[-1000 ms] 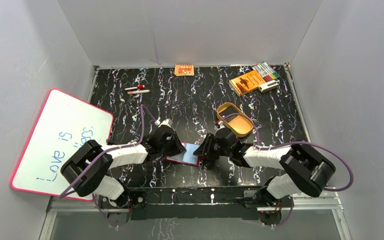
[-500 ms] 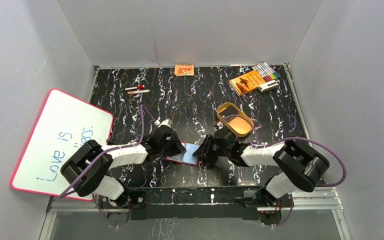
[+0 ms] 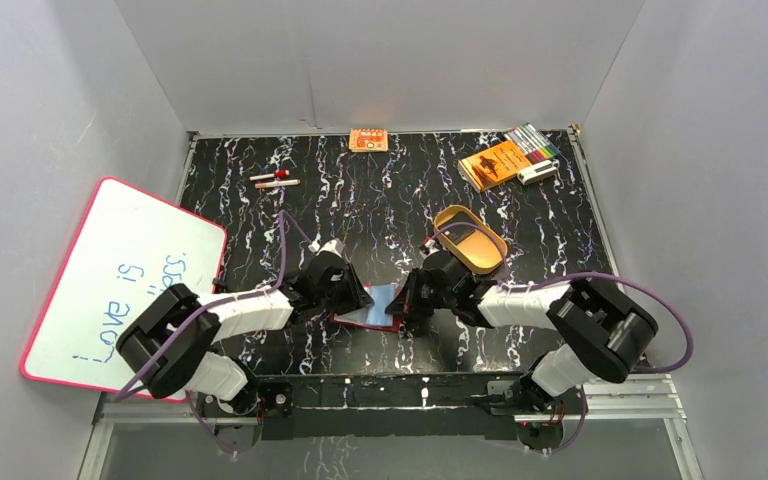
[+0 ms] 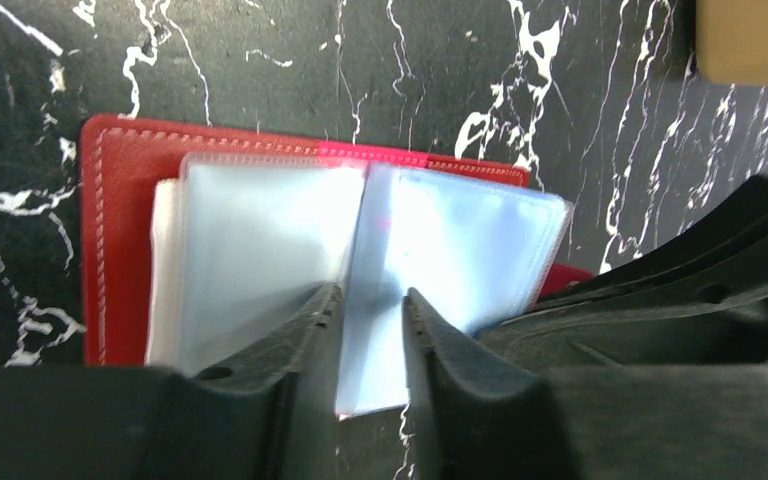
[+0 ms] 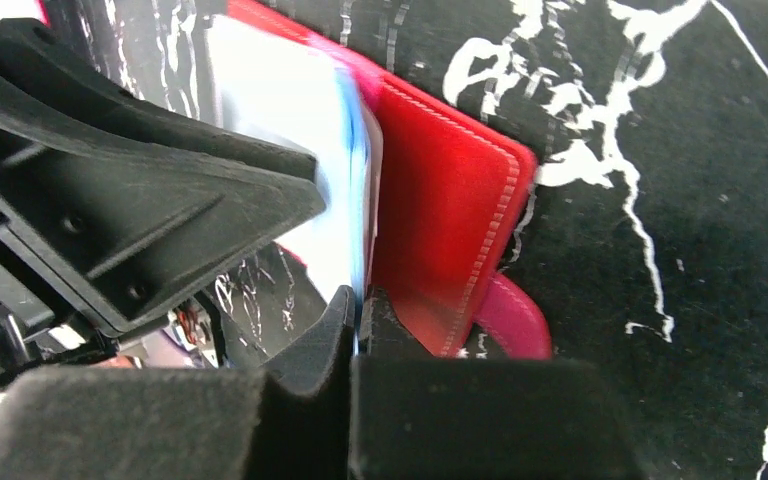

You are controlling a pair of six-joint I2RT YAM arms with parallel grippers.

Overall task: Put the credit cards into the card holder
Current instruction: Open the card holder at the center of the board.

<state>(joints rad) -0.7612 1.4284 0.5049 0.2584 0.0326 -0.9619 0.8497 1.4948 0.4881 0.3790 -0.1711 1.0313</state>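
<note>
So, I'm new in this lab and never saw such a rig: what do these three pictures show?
Two robot arms are bolted at a table's near edge. One picture looks down from above; the other two come from a camera on each wrist. Between the arms lies an open red card holder with clear sleeves. The black right fingers are pinched shut on a sleeve's edge; the left fingers stand slightly apart around a sleeve. Farther back lie a tan tray, an orange booklet, markers and an orange box; a whiteboard sits at the left. A dark card shows in the tray.
</note>
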